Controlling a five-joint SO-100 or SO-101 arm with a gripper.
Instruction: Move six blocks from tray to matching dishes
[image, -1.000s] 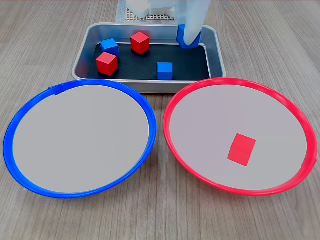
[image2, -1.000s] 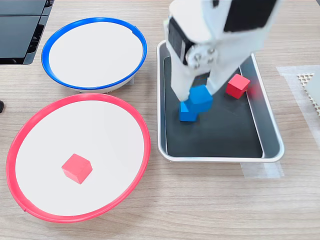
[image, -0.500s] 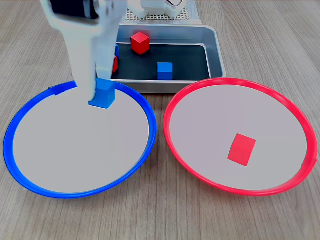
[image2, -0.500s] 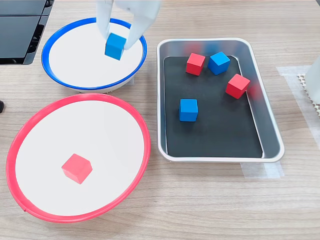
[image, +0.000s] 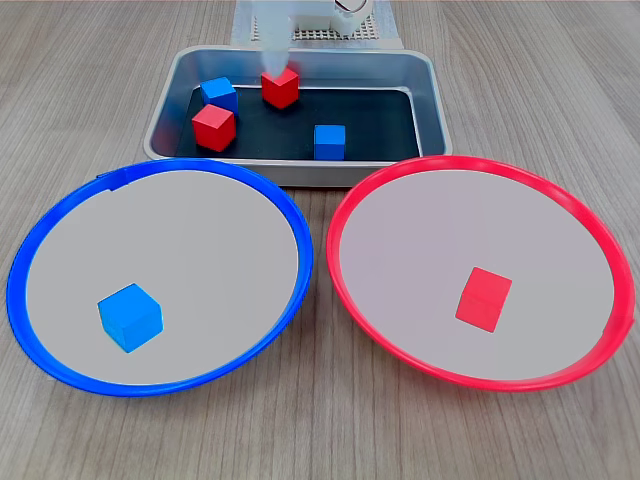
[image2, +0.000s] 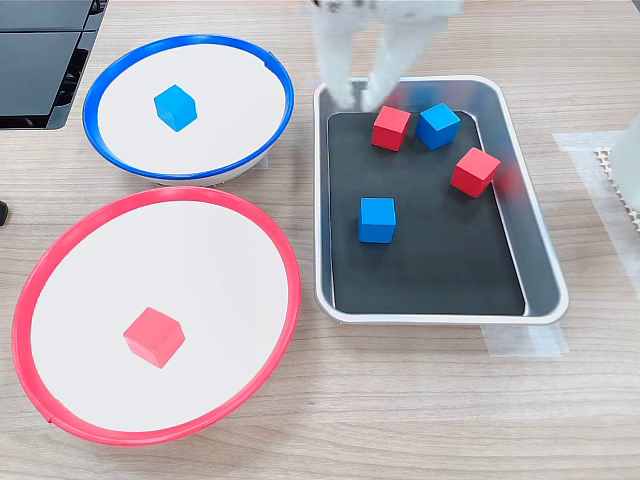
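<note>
The silver tray holds two red blocks and two blue blocks. One blue block lies loose in the blue-rimmed dish. One red block lies in the red-rimmed dish. My gripper is motion-blurred above the tray's corner nearest the blue dish. It is open and holds nothing, close to a red block.
The white arm base stands behind the tray on a mesh pad. A black flat object lies at the second exterior view's top left. Bare wooden table surrounds the dishes.
The blue block left the gripper and now rests in the blue-rimmed dish. The gripper swung from over that dish back to the tray, open.
</note>
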